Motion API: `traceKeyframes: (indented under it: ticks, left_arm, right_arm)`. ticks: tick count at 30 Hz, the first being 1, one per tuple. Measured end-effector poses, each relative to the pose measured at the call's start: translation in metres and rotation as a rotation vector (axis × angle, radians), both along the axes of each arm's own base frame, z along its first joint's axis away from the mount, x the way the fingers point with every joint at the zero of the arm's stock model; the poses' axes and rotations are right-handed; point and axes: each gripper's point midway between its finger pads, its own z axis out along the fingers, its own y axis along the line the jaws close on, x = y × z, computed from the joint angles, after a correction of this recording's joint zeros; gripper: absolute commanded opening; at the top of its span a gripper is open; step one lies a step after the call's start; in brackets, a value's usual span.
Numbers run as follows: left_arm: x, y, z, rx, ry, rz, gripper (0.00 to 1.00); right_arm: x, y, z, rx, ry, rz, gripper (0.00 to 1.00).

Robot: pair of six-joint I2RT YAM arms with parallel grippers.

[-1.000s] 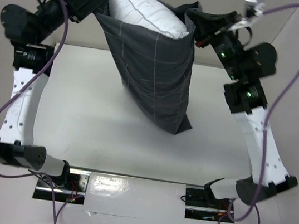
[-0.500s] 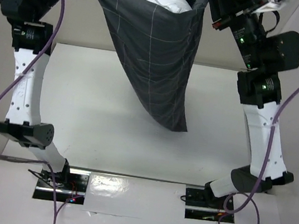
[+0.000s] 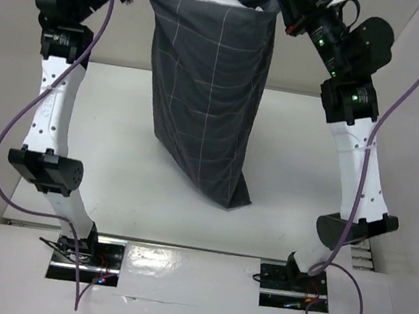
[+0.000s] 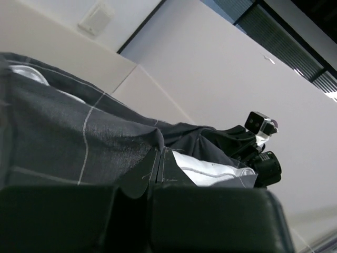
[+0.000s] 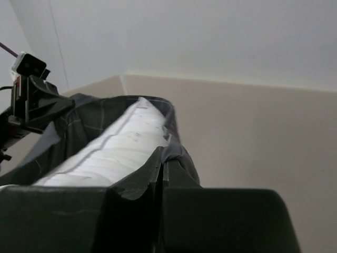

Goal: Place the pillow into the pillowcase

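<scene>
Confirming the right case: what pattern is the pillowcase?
The pillowcase: dark grey, thin pale grid; top external view.

A matte white tabletop (image 3: 114, 159) stands among pale beige walls (image 5: 237, 47). One wall carries a white rectangular plate (image 4: 96, 20), with dark slatted panels (image 4: 287, 31) overhead.

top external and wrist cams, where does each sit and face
Top external: above, behind the bases, looking down at both arms and the hanging pillowcase.
Left wrist: behind the left gripper, facing the right gripper across the pillow.
Right wrist: the reverse, looking back at the left gripper.
Both wrist views share pillow and pillowcase.
</scene>
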Motion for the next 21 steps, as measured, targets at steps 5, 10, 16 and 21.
traceKeyframes:
  ticks: [5,10,16,21]
  left_arm:
    - [-0.030,0.040,0.054,-0.027,-0.138,0.091,0.00]
    - [-0.115,0.045,0.099,-0.027,-0.310,0.169,0.00]
    - [-0.157,0.016,0.097,-0.015,-0.406,0.077,0.00]
    - [-0.070,0.007,0.041,0.000,-0.199,0.046,0.00]
  right_arm:
    - [-0.051,-0.016,0.058,0.049,-0.157,0.004,0.00]
    - [-0.133,-0.035,0.095,0.082,-0.309,0.039,0.00]
    - [-0.111,-0.029,0.063,0.072,-0.261,0.039,0.00]
    - [-0.021,-0.001,-0.011,-0.003,-0.036,0.044,0.00]
